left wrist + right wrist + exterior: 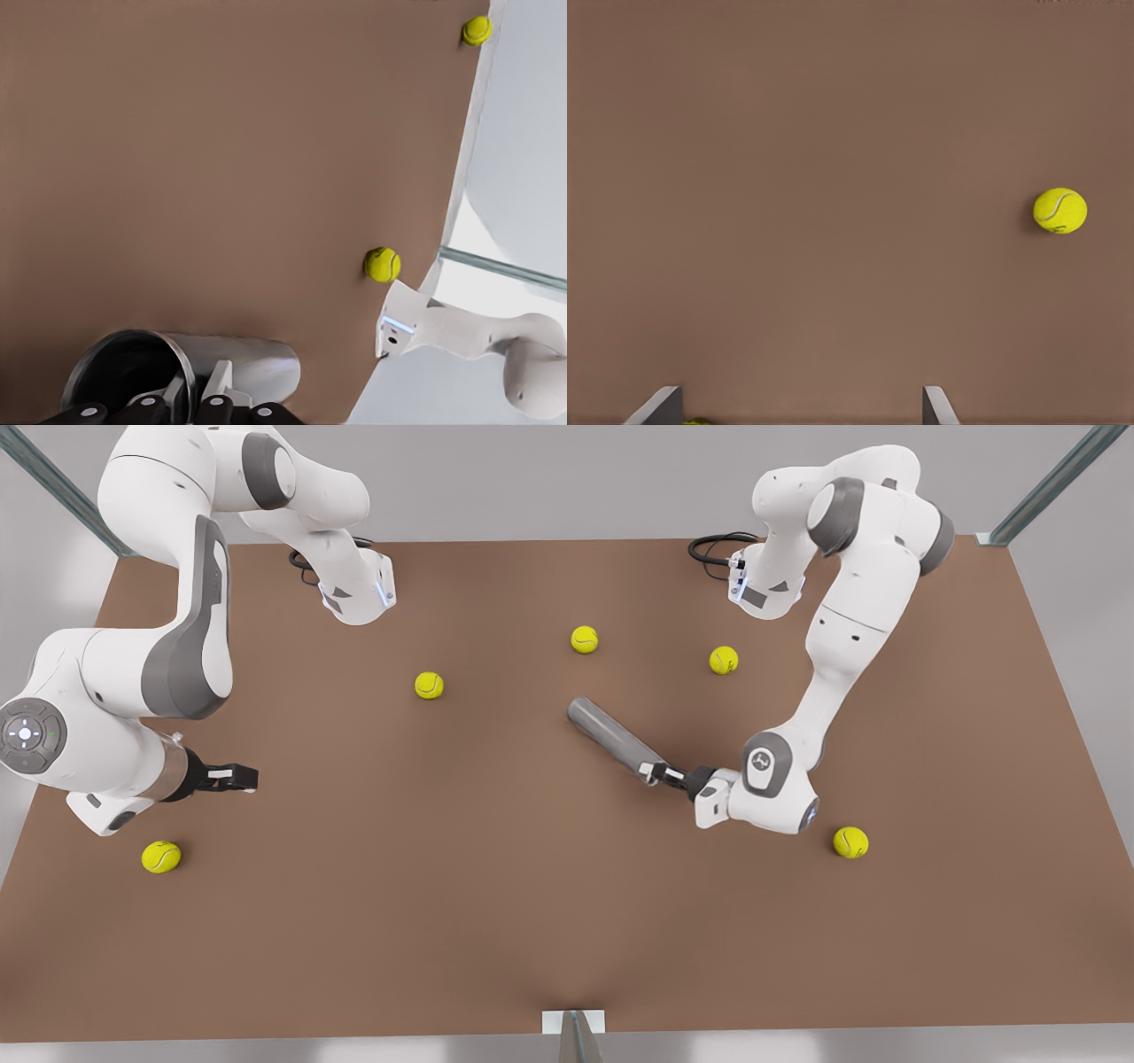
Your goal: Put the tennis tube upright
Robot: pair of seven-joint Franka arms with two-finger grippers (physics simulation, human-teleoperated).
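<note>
Big brown counter (496, 886), one tennis tube (611, 735) lying flat near the middle, nothing blocking it. The left gripper (660, 772), on the front view's right, has its jaws clamped on the tube's rim end. The right gripper (237, 778) hangs low at the front view's left, jaws spread apart. Five tennis balls (429, 685) are scattered around, all well clear of the tube.

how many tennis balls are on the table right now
5. Three lie toward the far side. One lies near the front view's left edge, one at its right. More could be hidden inside the tennis tube or under an arm.
</note>
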